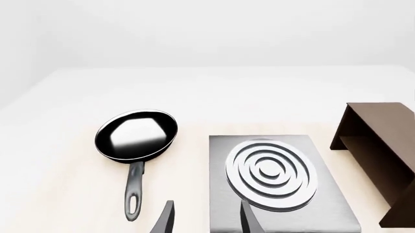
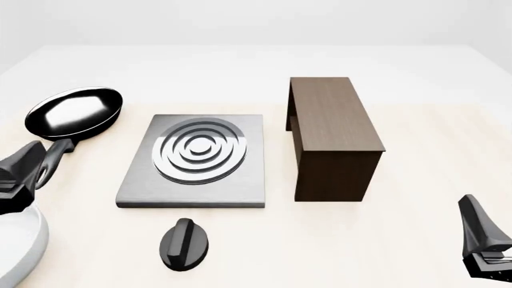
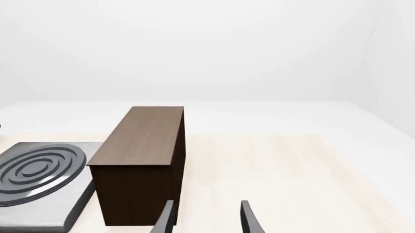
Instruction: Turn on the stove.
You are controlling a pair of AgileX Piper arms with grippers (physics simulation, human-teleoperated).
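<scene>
Turning on the flat square brushed-grey metal stove (image 2: 194,161) depends on the separate black oval knob with a raised ridge (image 2: 184,243), which lies on the pale table (image 2: 336,252) just in front of the slab's near edge, apart from it and slightly left of its centre line. The knob's ridge and long axis run roughly front to back, tilted only a little, so fingers closing from the sides would bracket the ridge. In the front view the left gripper (image 2: 16,180) sits at the left edge beside the handle of the black round frying pan (image 2: 76,113); the knob lies forward-right of it and near. The right gripper (image 2: 484,246) sits at the far right edge, well apart from the knob, with the dark brown wooden cabinet (image 2: 332,135) standing between it and the stove. By judgement, the left arm has the shorter reach. Both wrist views show 2 fingertips (image 1: 167,218) (image 3: 250,218) held apart with nothing between them; neither view shows the knob.
</scene>
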